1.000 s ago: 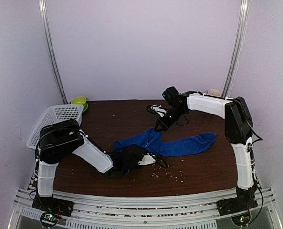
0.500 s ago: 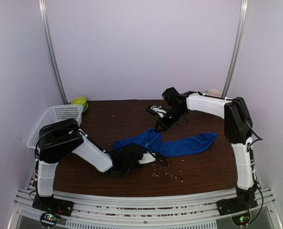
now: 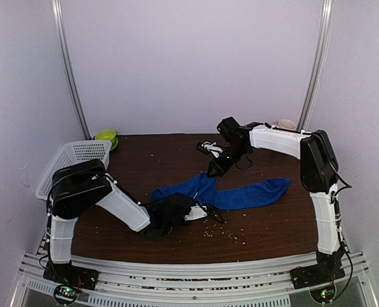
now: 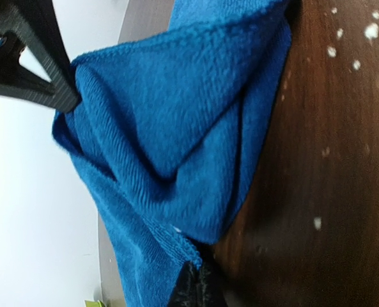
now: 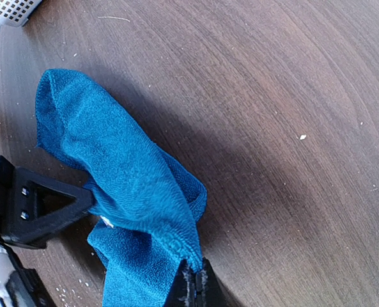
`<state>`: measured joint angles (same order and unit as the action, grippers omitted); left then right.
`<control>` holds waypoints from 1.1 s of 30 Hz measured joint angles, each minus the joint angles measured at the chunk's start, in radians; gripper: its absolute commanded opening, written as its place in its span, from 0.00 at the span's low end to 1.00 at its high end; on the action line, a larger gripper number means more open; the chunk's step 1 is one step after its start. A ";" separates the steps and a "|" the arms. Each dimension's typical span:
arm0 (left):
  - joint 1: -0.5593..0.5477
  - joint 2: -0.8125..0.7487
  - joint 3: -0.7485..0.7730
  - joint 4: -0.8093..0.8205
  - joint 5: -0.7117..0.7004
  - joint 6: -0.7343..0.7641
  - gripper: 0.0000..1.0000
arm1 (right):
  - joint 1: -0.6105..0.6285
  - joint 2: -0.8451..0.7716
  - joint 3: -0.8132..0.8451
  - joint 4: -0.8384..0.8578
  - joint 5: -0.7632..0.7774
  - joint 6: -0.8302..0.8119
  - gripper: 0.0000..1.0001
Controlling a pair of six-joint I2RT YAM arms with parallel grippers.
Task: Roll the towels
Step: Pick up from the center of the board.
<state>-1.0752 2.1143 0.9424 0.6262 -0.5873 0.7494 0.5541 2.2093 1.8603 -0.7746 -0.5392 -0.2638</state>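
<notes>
Mid-frame, top view: blue towel (image 3: 247,194) on table (image 3: 157,160) | left gripper (image 4: 194,286) pinching its edge | right gripper (image 5: 193,281) pinching its corner

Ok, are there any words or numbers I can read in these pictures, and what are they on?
None: no word, number, brand or sign can be read in any view.
blue towel: plain cloth, small white label showing, unreadable.
white basket: no writing visible.
green bowl: too small and far away to tell.
</notes>
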 measured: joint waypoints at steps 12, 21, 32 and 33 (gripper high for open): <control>0.021 -0.309 -0.063 -0.082 0.003 -0.233 0.00 | 0.000 0.000 0.005 -0.029 -0.029 -0.039 0.38; 0.027 -0.511 -0.162 -0.267 -0.011 -0.526 0.00 | 0.011 -0.047 0.039 -0.180 -0.069 -0.216 0.92; 0.027 -0.734 -0.338 -0.425 -0.014 -0.826 0.00 | -0.282 -0.401 -0.229 -0.117 0.029 -0.307 1.00; 0.027 -0.735 -0.344 -0.430 -0.014 -0.837 0.00 | -0.319 -0.435 -0.293 -0.087 0.061 -0.318 1.00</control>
<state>-1.0481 1.3796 0.5980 0.1963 -0.6010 -0.0875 0.2352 1.7741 1.5677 -0.8616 -0.4778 -0.5819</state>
